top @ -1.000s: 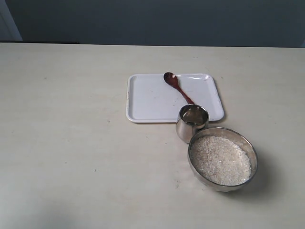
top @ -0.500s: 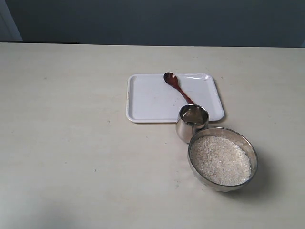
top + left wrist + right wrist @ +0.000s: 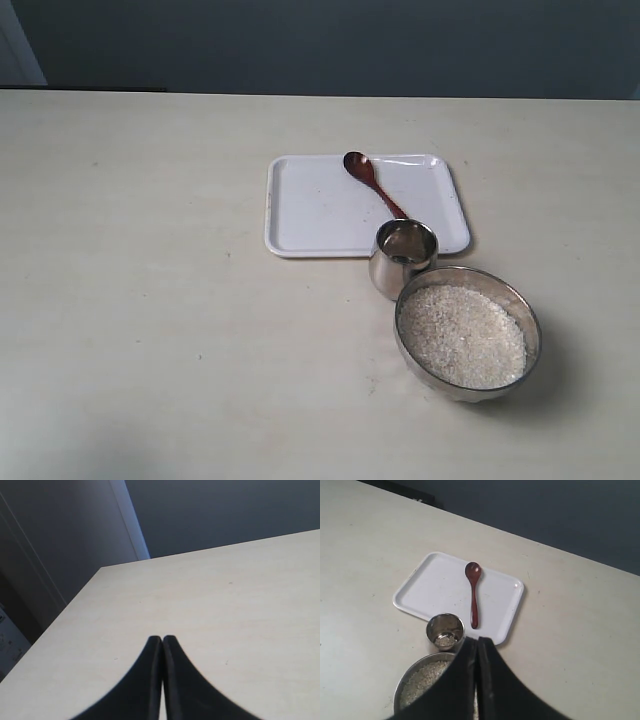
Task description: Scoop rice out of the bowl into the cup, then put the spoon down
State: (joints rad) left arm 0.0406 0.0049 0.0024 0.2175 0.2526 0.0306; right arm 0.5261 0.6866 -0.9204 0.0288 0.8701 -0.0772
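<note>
Spoon (image 3: pixel 372 182) lying on the white tray (image 3: pixel 310 215) right of centre, cup (image 3: pixel 403 258) just below at the tray's edge, bowl (image 3: pixel 398 318) of rice (image 3: pixel 462 335) lower right, my left gripper (image 3: pixel 162 639) and right gripper (image 3: pixel 476 640) both pinched closed, empty.

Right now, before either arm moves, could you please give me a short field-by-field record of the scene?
spoon: lying on the white tray, unheld, handle pointing toward the cup
cup: upright on the table, just off the tray's edge, close beside the bowl; contents unclear
bowl: holds rice, well filled
left pincer: shut, empty, over bare table
right pincer: shut, empty, touching nothing
task stage: rice scooped, spoon set back down
</note>
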